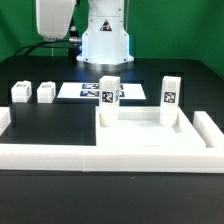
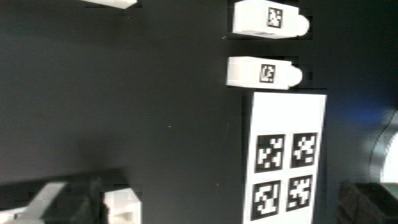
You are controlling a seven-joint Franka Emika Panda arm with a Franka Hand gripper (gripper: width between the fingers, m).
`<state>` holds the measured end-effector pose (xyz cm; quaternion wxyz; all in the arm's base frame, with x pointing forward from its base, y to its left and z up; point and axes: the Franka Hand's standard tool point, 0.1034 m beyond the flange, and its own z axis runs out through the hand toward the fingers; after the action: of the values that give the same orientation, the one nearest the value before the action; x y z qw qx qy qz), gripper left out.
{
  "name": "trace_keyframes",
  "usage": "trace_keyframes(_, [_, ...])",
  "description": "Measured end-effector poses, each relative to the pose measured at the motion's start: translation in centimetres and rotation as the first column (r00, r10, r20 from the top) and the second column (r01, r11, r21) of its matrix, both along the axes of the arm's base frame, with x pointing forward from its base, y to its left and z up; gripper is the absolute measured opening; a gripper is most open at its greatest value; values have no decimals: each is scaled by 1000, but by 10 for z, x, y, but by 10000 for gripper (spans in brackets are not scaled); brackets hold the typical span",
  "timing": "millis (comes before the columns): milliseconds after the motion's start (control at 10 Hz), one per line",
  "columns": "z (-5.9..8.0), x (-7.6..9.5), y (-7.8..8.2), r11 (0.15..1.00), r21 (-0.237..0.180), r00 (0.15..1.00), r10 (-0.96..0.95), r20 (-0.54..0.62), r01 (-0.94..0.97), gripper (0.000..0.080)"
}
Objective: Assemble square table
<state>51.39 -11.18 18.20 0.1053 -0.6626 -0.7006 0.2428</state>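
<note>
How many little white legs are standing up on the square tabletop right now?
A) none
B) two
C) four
B: two upright legs stand on the square tabletop, while the two loose legs sit off it on the black table, at the exterior view's left.

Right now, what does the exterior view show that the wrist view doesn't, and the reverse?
Only the exterior view: the whole square tabletop with two legs upright on it. Only the wrist view: nothing. Both: the claw, open and holding nothing, the two loose legs lying on the black table, the marker board beside them, the robot's base, and a bit of the low white border wall.
</note>
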Motion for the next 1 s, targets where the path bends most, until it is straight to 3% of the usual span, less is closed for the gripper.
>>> trace_keyframes(300, [-2, -1, -1, 975, -99, 979, -193, 58, 199, 649])
trace_keyframes(400, [-12, -10, -12, 936, -134, 942, -309, 129, 325, 649])
trace_keyframes(600, [-28, -39, -33, 802, -208, 825, -517, 229, 560, 649])
trace_keyframes(700, [-39, -51, -37, 690, -238, 729, -630, 267, 684, 649])
trace_keyframes(900, [-57, -54, -36, 535, -210, 575, -776, 260, 818, 649])
trace_keyframes(1000, [-56, -54, -34, 483, -221, 529, -799, 284, 848, 649])
